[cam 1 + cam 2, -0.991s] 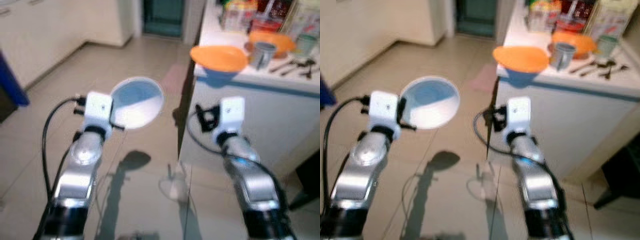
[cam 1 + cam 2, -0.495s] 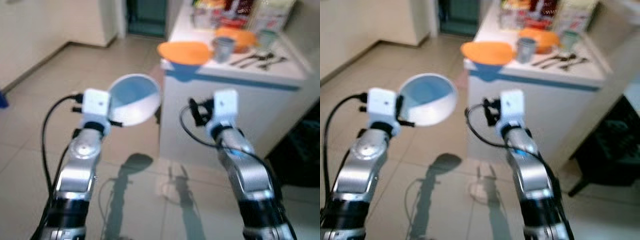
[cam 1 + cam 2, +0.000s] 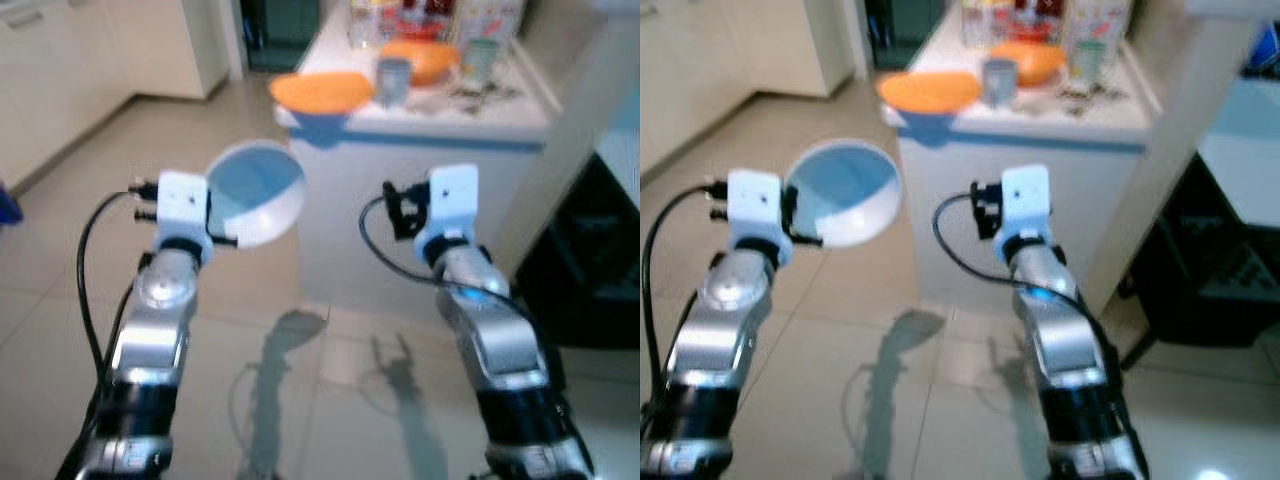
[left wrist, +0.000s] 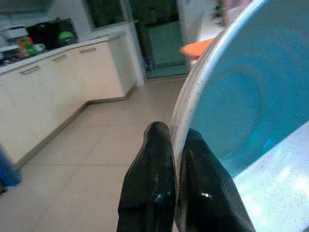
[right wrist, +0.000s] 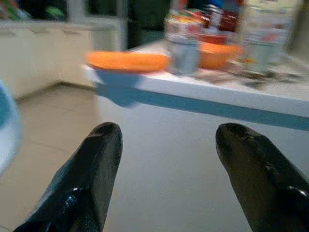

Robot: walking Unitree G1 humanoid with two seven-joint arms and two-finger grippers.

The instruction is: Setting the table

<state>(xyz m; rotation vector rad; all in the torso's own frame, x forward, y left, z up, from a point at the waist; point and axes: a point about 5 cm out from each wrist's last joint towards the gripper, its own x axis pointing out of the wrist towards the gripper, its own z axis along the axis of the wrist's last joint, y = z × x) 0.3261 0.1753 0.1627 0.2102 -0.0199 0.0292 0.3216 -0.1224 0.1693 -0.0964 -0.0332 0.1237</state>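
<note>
Bowl (image 3: 255, 192), white outside and inside, is clamped at its rim by the left gripper (image 4: 175, 159), fingers pressed together on it, short of the counter (image 3: 420, 160) at twelve o'clock. Right gripper (image 5: 166, 145) fingers stand apart. Approach squarely; keep the rim grip firm, clear the orange plate (image 3: 322, 90).

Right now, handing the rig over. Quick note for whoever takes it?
Left pincer: shut on the rim of the white bowl, held up in the air short of the white counter.
Right pincer: open, holding nothing, aimed at the counter's front.
On the counter: orange plate overhanging the near corner, grey mug, orange bowl, a second cup, cutlery, jars and packets at the back.
Done: bowl picked up and carried near the counter.
Left: set the bowl down on the counter; anything beyond that I can't judge from here.
</note>
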